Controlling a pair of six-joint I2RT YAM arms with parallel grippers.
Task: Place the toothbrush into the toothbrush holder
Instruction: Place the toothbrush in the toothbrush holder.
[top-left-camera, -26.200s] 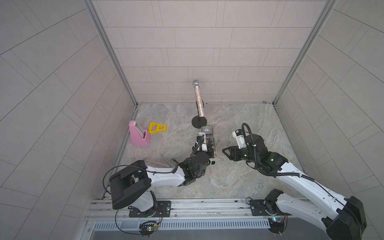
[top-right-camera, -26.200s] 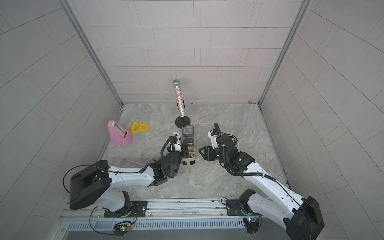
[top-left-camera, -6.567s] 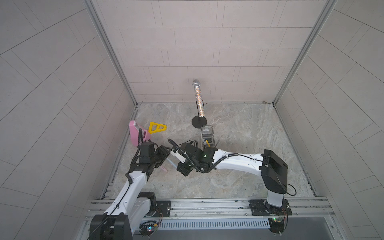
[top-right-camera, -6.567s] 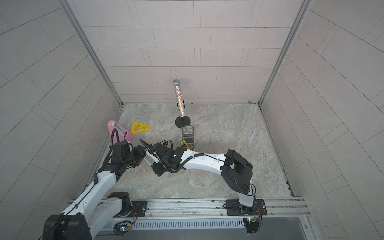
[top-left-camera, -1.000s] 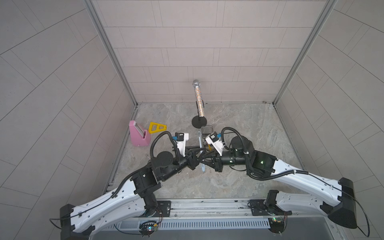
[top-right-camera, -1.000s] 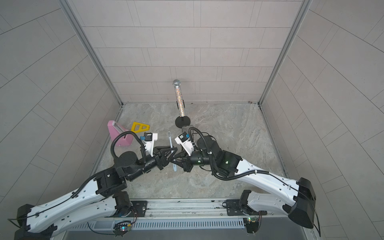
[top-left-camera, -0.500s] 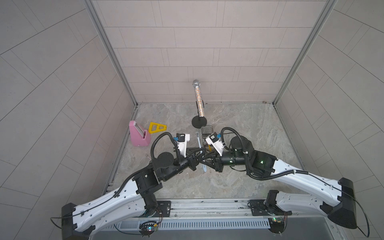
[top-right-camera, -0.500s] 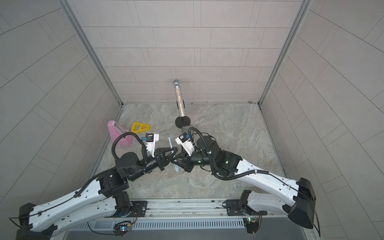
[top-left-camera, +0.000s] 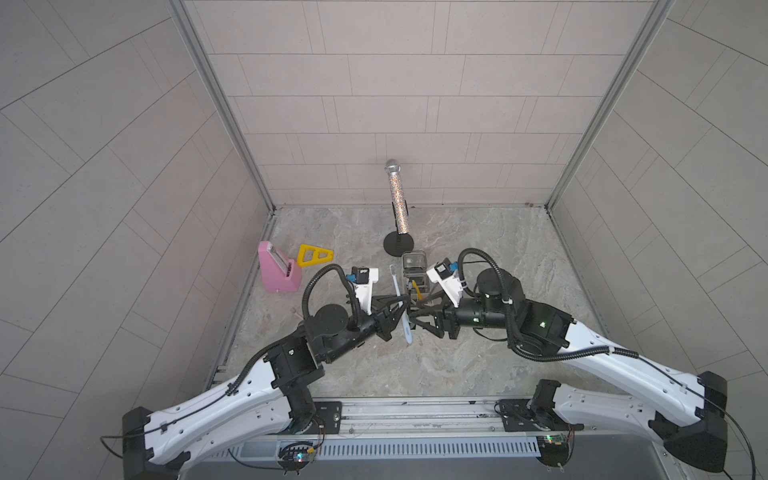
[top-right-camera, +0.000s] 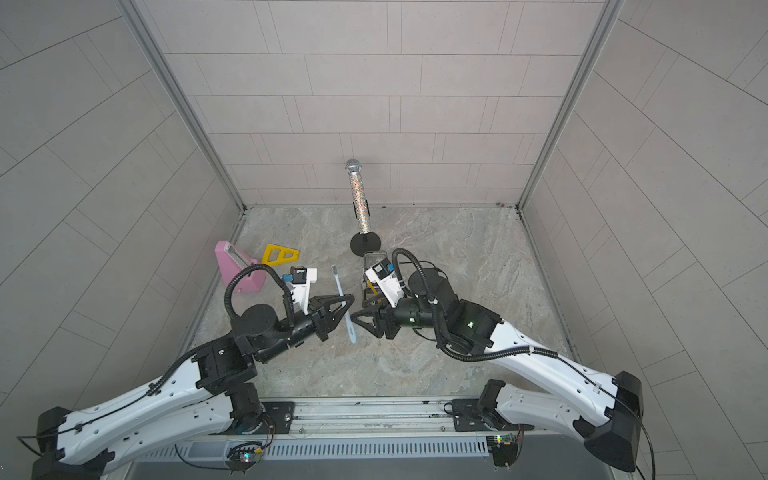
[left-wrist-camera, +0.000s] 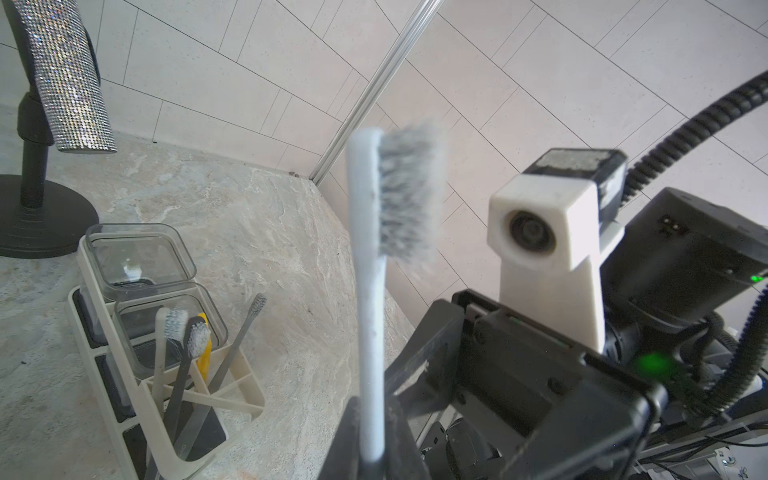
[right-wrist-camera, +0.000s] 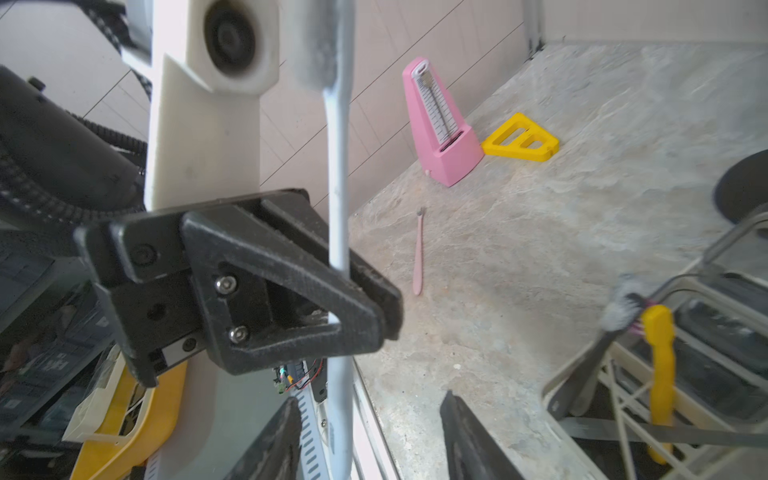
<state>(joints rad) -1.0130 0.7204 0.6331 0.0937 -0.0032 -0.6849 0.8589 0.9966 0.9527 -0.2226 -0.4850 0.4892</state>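
At about 10 o'clock on the floor the pink wedge-shaped block (top-left-camera: 277, 272) and the yellow triangle (top-left-camera: 314, 254) sit against the side wall. They are well apart from the arms and likely play no part in this step. Near the centre, the left gripper (top-left-camera: 400, 312) is clamped on the mid-handle of the pale blue toothbrush (top-left-camera: 397, 291). It holds the toothbrush off the floor, bristle head uppermost and towards 12 o'clock, probably so the handle end can go down first. At 3 o'clock of the toothbrush, the right gripper (right-wrist-camera: 370, 399) faces the left one. Its jaws stand well apart, with the lower handle between them, and it grips nothing, so the left alone carries the weight. The toothbrush holder (top-left-camera: 414, 262) stands at about 1 o'clock from the held toothbrush, near but not touching it. The other brushes (left-wrist-camera: 195, 336) already in its divided end stand heads-up, which suggests the same pose is wanted. The microphone stand (top-left-camera: 398, 245) is just beyond the holder at 12 o'clock, so the approach is tight from behind.
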